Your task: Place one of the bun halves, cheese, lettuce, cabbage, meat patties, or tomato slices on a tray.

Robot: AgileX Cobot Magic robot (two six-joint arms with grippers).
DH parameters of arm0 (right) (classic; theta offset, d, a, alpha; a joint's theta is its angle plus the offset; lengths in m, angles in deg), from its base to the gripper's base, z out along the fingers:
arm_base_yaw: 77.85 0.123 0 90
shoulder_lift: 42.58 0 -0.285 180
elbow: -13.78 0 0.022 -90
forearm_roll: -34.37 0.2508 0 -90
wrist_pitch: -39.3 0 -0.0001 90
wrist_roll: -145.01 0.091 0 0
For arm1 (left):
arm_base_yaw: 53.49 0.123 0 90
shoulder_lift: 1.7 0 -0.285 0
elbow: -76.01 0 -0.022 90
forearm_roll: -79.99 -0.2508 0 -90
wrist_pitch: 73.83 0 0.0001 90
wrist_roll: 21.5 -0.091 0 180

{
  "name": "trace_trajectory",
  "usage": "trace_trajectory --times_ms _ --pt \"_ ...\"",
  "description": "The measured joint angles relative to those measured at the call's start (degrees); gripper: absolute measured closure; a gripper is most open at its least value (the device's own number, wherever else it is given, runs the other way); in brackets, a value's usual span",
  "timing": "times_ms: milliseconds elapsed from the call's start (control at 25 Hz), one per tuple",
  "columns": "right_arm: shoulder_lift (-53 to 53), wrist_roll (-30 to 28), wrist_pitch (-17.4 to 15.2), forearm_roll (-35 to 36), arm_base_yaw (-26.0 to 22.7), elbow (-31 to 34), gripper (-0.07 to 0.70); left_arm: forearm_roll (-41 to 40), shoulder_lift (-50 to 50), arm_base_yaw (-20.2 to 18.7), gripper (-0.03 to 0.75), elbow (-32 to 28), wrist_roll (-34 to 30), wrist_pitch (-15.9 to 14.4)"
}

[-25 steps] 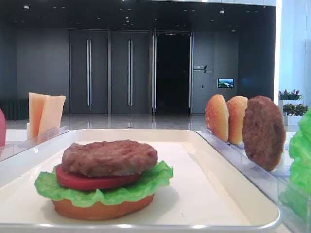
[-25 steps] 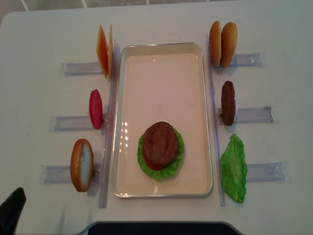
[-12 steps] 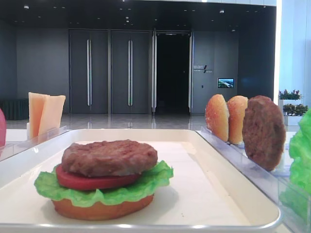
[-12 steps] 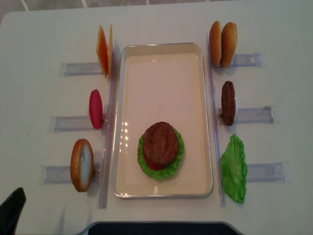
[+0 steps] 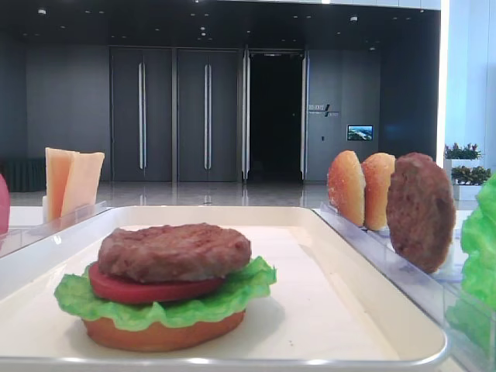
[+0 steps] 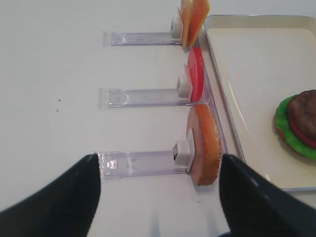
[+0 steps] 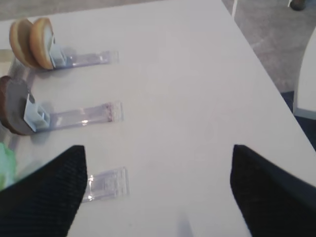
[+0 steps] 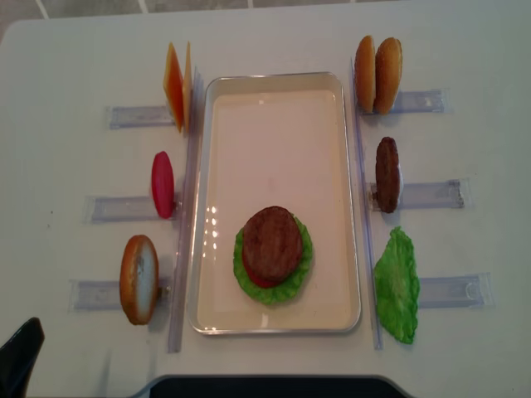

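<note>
both pincers held apart, empty. left pincer [image 6: 158, 197] parked before upright bun [image 6: 204, 144] in holder [image 6: 140, 163]; stack [image 8: 272, 253] kept on tray [image 8: 336, 91] beyond. right pincer [image 7: 158, 192] faces patty [image 7: 12, 104], buns.

The bottom bun half [image 8: 253, 284] lies hidden under lettuce [image 8: 302, 265]; a picture edge crops the tomato slice [image 5: 2, 205].

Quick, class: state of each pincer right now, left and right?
Left pincer: open, holding nothing.
Right pincer: open, holding nothing.
</note>
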Motion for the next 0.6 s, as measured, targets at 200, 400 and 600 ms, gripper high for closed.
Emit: trace_trajectory --times_ms 200,400,600 --pt "0.00 -0.18 -0.21 -0.17 0.00 0.09 0.041 0.00 0.00 0.00 0.145 0.00 0.00 0.00" --pt "0.00 -0.18 -0.21 0.45 0.00 0.16 0.041 0.00 0.00 0.00 0.146 0.00 0.00 0.00" --pt "0.00 -0.18 -0.21 0.50 0.00 0.16 0.041 0.00 0.00 0.00 0.146 0.00 0.00 0.00"
